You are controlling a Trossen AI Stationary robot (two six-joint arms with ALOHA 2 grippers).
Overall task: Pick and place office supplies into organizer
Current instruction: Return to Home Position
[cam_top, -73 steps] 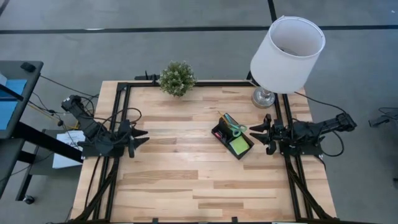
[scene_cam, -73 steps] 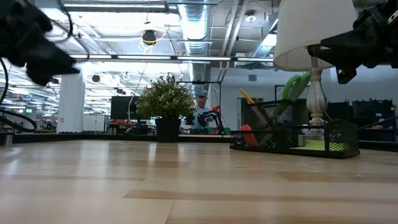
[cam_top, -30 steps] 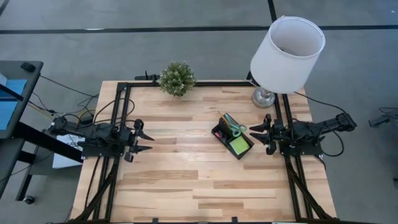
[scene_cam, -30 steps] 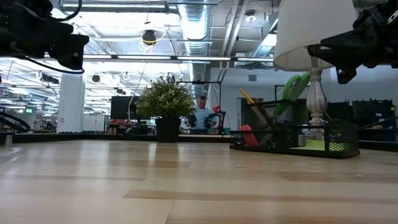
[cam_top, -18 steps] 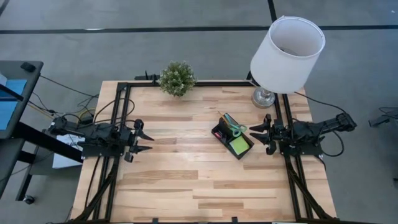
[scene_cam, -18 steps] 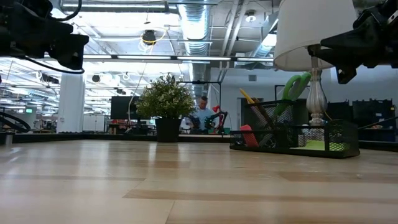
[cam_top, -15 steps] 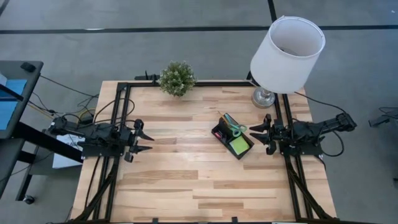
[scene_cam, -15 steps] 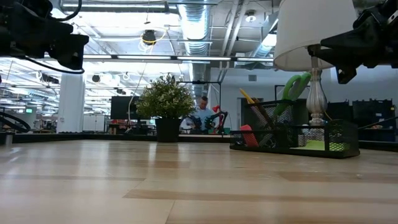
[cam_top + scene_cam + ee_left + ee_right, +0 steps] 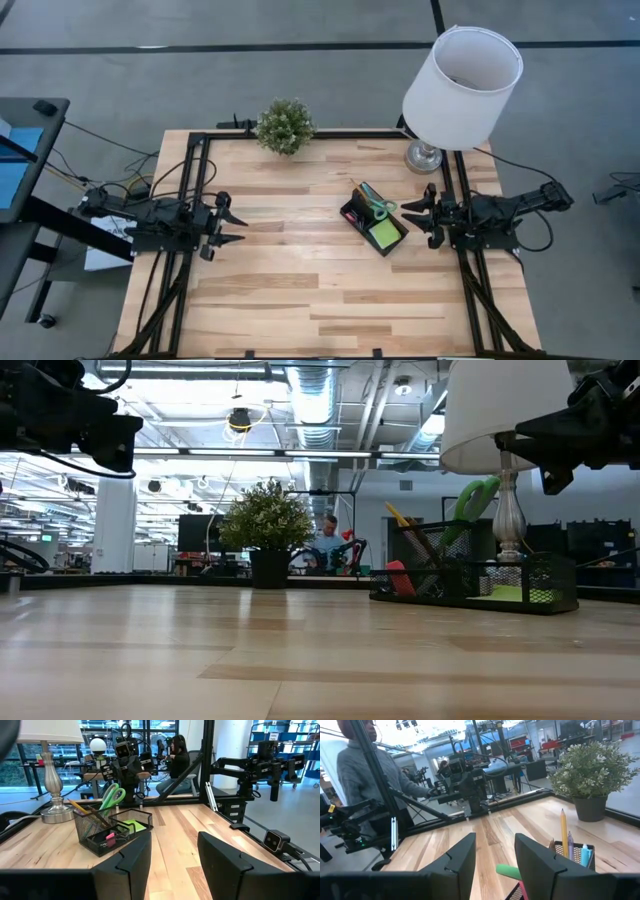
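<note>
Black organizer (image 9: 373,224): held scissors (image 9: 378,205), sticky-note pad (image 9: 385,234), pencil (image 9: 563,827). Newly withdrawn left gripper (image 9: 232,223): sat well apart from organizer, fingers parted, empty. Idle right gripper (image 9: 415,214): just beside organizer, parted, empty. Task judged complete.

High cam is overhead, looking straight down from far off, so you see the organizer (image 9: 374,224) whole. Low cam sits at tabletop level, looking level across the table (image 9: 300,660) at the organizer's side. Left wrist cam faces the organizer from mid-range, with the right arm (image 9: 127,767) behind it. Right wrist cam looks from the opposite side, very near the organizer, with the left arm (image 9: 470,782) beyond. All four views share the organizer.
</note>
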